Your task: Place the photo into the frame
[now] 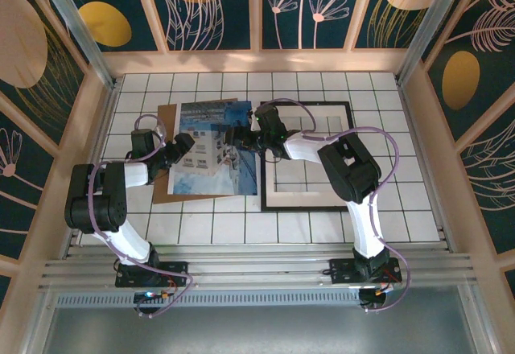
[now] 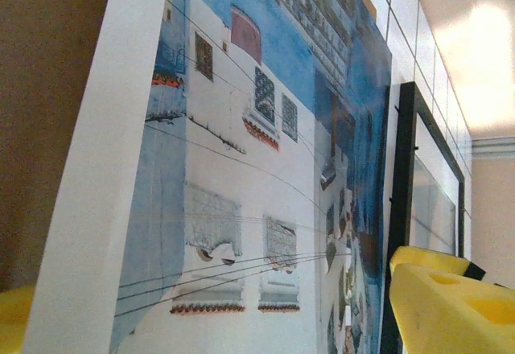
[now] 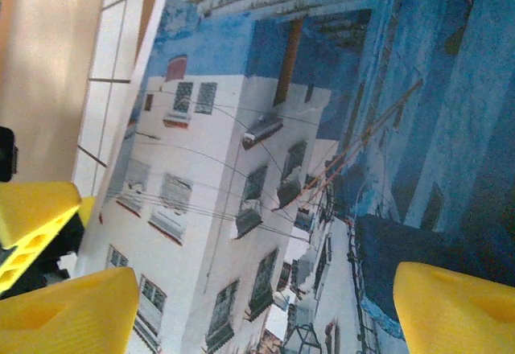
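Note:
The photo, a blue print of whitish buildings, lies left of centre on the tiled table. The black frame lies flat beside it on the right. My left gripper is at the photo's left edge, jaws wide open. In the left wrist view the photo spans the gap between the yellow fingers, with the frame beyond. My right gripper reaches in over the photo's right edge, also open. In the right wrist view the photo lies under the spread fingertips.
A brown backing board lies under the photo, sticking out at its left and near sides. A white mat sits inside the frame. Wooden walls with dark patterned panels close the table in on three sides.

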